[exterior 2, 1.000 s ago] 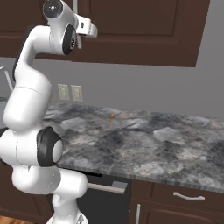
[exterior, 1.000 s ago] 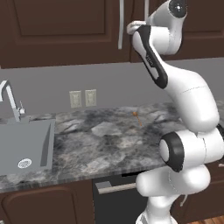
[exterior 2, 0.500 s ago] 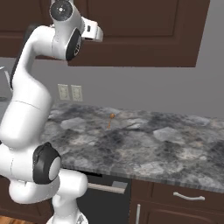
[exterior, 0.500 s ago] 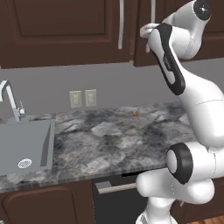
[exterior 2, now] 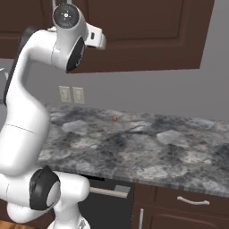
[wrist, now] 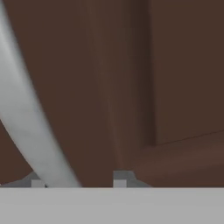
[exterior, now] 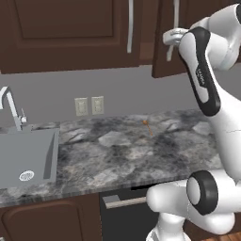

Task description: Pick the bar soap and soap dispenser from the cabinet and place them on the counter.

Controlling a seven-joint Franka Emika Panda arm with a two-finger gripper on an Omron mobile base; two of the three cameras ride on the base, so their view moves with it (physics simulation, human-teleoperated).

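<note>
The cabinet hangs above the counter, and its right door stands slightly ajar. My gripper is up at that door's silver handle. In the hand view the handle runs down between my fingertips, close to the left one and with a gap to the right one, so the gripper is open around it. From the right base view the hand sits against the cabinet. The bar soap and the soap dispenser are hidden behind the doors.
A grey sink with a faucet is set into the counter's left end. A tiny orange object lies near the back wall. Wall outlets sit below the cabinet. The left door's handle hangs beside the right door.
The hand has moved to the right along with the handle, and the right cabinet door has swung out a little. The fingers have loosened slightly.
</note>
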